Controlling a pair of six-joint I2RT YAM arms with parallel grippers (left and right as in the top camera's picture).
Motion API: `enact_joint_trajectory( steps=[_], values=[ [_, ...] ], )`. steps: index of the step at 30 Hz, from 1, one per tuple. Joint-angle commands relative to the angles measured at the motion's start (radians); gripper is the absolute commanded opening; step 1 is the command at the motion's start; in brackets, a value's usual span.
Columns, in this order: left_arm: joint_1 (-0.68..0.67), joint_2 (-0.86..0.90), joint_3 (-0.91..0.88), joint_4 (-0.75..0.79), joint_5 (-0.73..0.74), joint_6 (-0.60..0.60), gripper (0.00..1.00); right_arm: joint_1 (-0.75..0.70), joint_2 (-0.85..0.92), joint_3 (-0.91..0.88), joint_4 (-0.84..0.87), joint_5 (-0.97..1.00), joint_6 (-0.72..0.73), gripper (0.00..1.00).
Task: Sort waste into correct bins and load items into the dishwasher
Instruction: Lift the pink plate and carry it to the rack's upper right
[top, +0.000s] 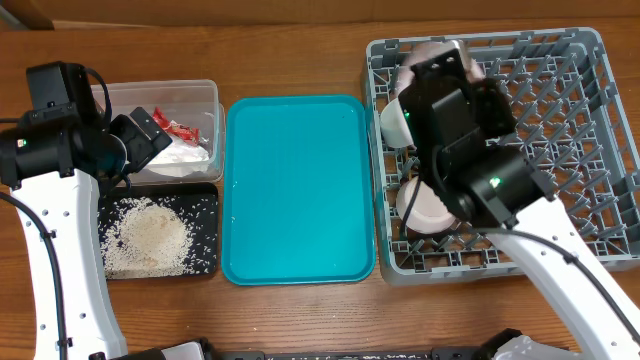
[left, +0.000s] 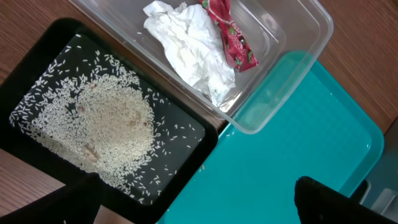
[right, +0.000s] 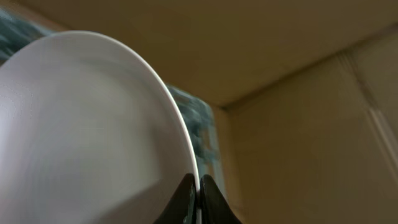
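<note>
So this looks pretty far along imo. The waste side seems done: the crumpled napkin (left: 186, 50) and the red wrapper (left: 233, 37) both sit in the clear tub (top: 212, 100) at the far left. The rice (top: 145, 240) is piled in the black tray (left: 46, 50) just on the near side of it, with loose grains scattered round the heap. The teal tray (top: 300, 190) in the middle of the bench (top: 300, 60) has nothing on it that I can see. The left arm (top: 55, 160) hangs over where tub and tray meet, jaws spread wide and gripping nothing. The action is on the right: the right arm (top: 500, 185) is over the left side of the dish rack (top: 590, 120), jaws clenched on the rim of a pale grey-green bowl (right: 93, 124) held on edge. The wrist view doesn't show whether it's seated between the pegs, so my guess is mid-placement, with the let-go to come. Also in the rack are a white cup or bowl (top: 392, 118) by the left wall and another pale round dish (top: 420, 205) nearer, half under the arm. I can't spot the chopsticks anywhere. The arm hides a lot, so I can't tell if those are loaded.
</note>
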Motion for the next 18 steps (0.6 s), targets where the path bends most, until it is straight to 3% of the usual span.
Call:
enact_joint_trajectory(
  steps=[1, 5, 10, 18],
  values=[
    [0.002, 0.005, -0.002, 0.001, 0.003, -0.003, 1.00, -0.064, 0.005, -0.004, -0.048, 0.187, -0.075, 0.04],
    [0.002, 0.005, -0.002, 0.001, 0.003, -0.003, 1.00, -0.161, 0.022, -0.026, -0.060, 0.177, -0.075, 0.04],
    [0.001, 0.005, -0.002, 0.001, 0.003, -0.003, 1.00, -0.271, 0.081, -0.027, -0.053, 0.024, -0.054, 0.04],
    [0.001, 0.005, -0.002, 0.001, 0.003, -0.003, 1.00, -0.299, 0.224, -0.027, 0.010, -0.026, -0.015, 0.04]
  ],
)
